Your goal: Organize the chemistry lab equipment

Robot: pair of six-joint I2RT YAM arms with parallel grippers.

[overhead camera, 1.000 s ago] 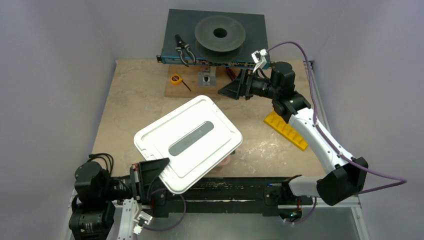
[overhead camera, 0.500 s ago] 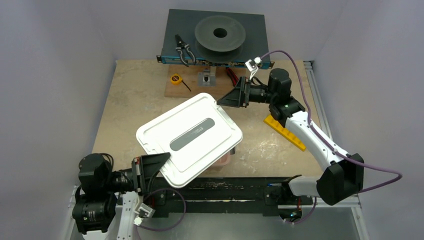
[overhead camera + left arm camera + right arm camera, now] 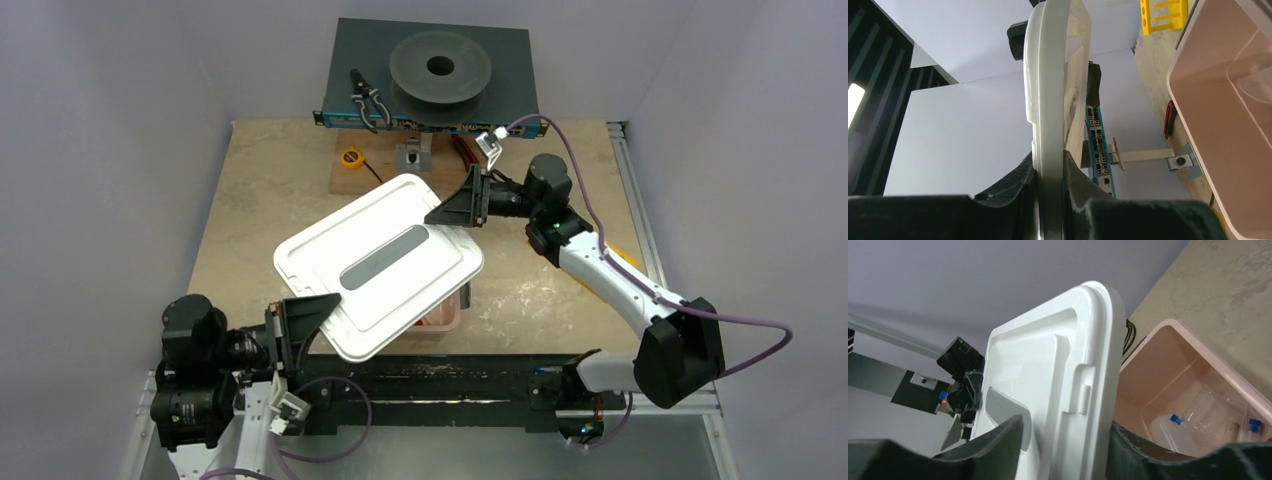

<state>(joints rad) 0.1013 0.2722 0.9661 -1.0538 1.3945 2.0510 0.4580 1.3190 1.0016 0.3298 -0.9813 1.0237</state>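
A white lid [image 3: 380, 270] with a grey handle hangs tilted over a pink bin [image 3: 450, 315]. My left gripper [image 3: 305, 325] is shut on the lid's near-left edge, and the rim [image 3: 1053, 100] is pinched between its jaws [image 3: 1050, 200]. My right gripper [image 3: 455, 212] is open, its jaws straddling the lid's far-right corner [image 3: 1083, 370]. In the right wrist view, the bin [image 3: 1168, 365] holds a translucent white bottle [image 3: 1168, 432], a clear round dish [image 3: 1208, 407], blue-capped tubes [image 3: 1254, 424] and a wooden stick [image 3: 1230, 432].
A yellow rack [image 3: 625, 255] lies under the right arm. At the back, a dark box carries a grey spool [image 3: 440, 65] and pliers [image 3: 365, 100]. A wooden board [image 3: 345, 180] holds a yellow tape measure [image 3: 351, 157], with a red-handled tool [image 3: 460, 150] nearby.
My right gripper has swung left and down from near the back box to the lid's far-right corner. The lid, held by the left gripper, has shifted slightly toward the back.
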